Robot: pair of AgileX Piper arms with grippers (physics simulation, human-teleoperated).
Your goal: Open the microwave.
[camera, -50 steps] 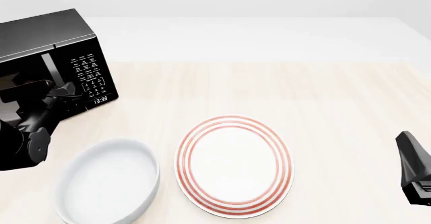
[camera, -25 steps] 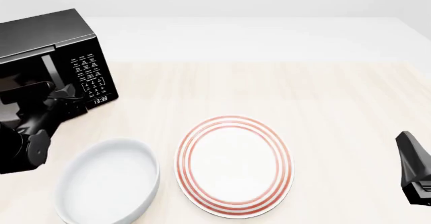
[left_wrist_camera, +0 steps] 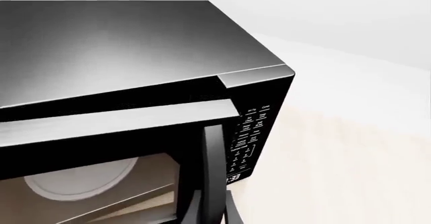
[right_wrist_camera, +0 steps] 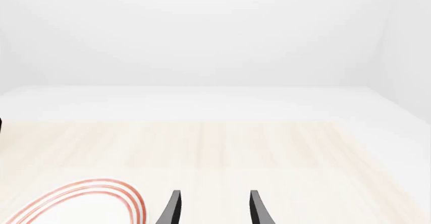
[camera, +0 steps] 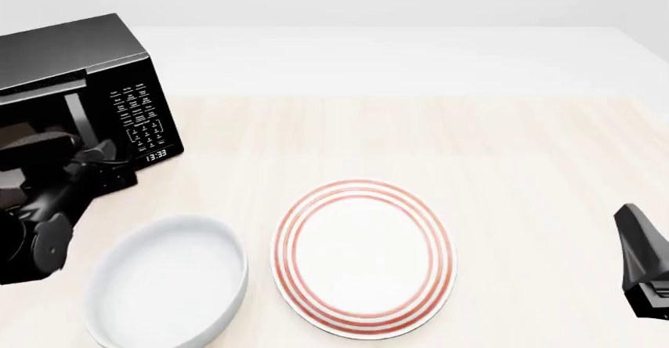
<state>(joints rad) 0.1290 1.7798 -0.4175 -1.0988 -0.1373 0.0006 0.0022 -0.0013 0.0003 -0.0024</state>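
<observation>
The microwave (camera: 74, 58) is a glossy black box at the table's far left, with a white-labelled keypad (camera: 139, 119) and a small clock (camera: 155, 155). Its door (left_wrist_camera: 114, 128) stands ajar, its top edge pulled away from the body. Behind the dark glass lies the pale round turntable (left_wrist_camera: 81, 178). My left gripper (camera: 105, 169) is at the door's front and is shut on the vertical bar handle (left_wrist_camera: 213, 163); its fingers (left_wrist_camera: 195, 209) hug the bar's lower end. My right gripper (camera: 643, 266) rests at the near right edge, open and holding nothing, its fingertips (right_wrist_camera: 173, 206) set apart.
A white bowl (camera: 168, 281) sits near the front left, just below my left arm. A white plate with red rings (camera: 366, 255) lies at the front centre and also shows as the plate's rim (right_wrist_camera: 88, 196) in the right wrist view. Light wooden table top (camera: 471, 144) stretches right.
My left gripper has drawn back toward the near side with the handle in it, and the microwave door has swung a little further out. The right arm has not moved.
</observation>
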